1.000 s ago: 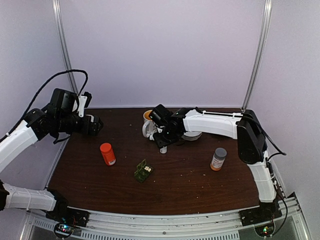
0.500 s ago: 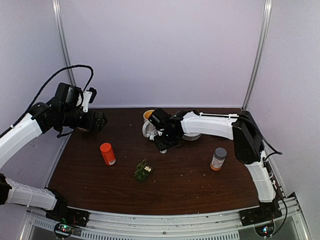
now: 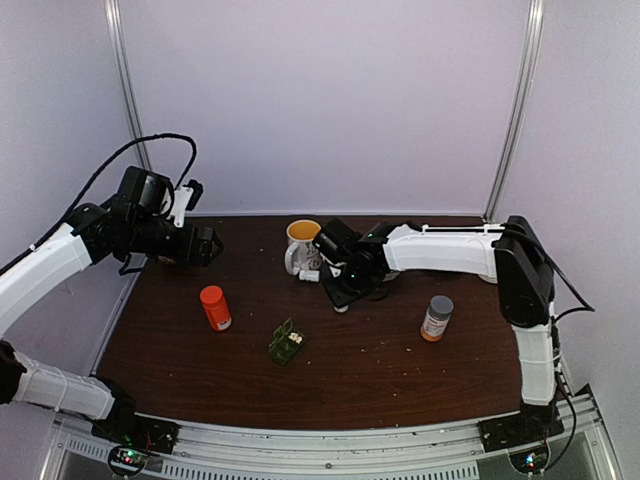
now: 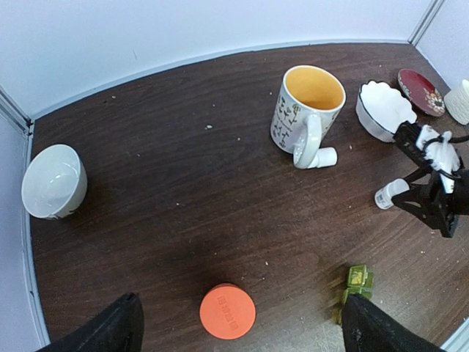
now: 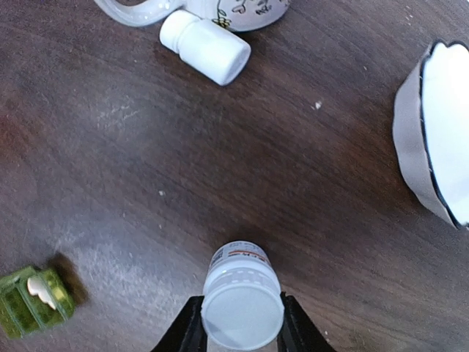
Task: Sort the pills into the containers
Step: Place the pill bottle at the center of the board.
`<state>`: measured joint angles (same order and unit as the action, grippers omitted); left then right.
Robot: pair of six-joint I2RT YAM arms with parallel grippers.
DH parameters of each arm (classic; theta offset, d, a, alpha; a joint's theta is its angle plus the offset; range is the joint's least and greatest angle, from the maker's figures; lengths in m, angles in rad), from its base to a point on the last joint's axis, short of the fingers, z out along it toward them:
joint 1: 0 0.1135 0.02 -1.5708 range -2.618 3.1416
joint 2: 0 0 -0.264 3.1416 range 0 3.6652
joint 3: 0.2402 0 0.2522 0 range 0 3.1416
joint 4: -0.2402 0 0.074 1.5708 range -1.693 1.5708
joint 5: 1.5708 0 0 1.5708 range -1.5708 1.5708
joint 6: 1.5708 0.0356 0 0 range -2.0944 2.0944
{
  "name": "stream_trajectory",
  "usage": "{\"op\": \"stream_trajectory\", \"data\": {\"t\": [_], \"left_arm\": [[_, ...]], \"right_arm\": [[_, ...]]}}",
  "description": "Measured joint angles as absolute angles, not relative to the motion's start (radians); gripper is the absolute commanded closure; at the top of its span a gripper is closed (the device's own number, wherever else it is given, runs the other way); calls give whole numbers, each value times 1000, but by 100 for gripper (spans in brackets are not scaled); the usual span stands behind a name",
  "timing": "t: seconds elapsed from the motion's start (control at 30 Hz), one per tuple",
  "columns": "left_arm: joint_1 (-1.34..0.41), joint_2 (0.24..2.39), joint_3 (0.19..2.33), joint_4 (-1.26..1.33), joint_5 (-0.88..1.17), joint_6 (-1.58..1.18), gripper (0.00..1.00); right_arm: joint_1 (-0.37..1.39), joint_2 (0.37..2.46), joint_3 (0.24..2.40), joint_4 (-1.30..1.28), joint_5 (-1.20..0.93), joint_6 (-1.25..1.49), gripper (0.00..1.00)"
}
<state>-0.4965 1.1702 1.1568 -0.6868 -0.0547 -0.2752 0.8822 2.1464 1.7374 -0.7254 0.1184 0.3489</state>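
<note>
The containers are a small green pill box [image 3: 287, 343] lying open mid-table, also in the left wrist view [image 4: 357, 282] and the right wrist view [image 5: 33, 297], where a pale pill [image 5: 42, 290] shows in one compartment. My right gripper [image 3: 343, 297] [image 5: 242, 331] is shut on a tiny white bottle [image 5: 242, 301] [image 4: 388, 194], held just above the wood in front of the mug. My left gripper [image 3: 205, 245] [image 4: 240, 312] hangs open high over the left side, above an orange bottle [image 3: 214, 307] [image 4: 228, 312].
A flowered mug [image 3: 303, 243] [image 4: 308, 110] stands at the back with a second tiny white bottle [image 4: 322, 158] [image 5: 205, 48] lying against it. A scalloped white bowl [image 4: 385, 110] [image 5: 440, 132], a red dish [image 4: 420, 92], a grey-capped bottle [image 3: 436, 318] and a white bowl [image 4: 51, 181] stand around.
My right gripper has closed on the tiny white bottle and carried it a little right. The left arm has swung slightly right, still open.
</note>
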Motion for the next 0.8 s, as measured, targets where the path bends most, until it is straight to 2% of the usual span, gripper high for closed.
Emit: {"op": "stream_trajectory", "data": {"t": [0.33,0.57,0.6,0.8], "left_arm": [[-496,1163,1127,-662,-76,-377,3],[-496,1167,1116,-659,-28,-419,3],[-496,1166,1116,-659,-14,-422,2],[-496,1165,1098,-659,64,-440,2]], "right_arm": [[973,1823,1312,-599,130,353,70],[1103,1785,1187,-544,131,410,67],[1121,1785,1184,-539,132,418,65],[1174,1785,1183,-498,135,461,33]]}}
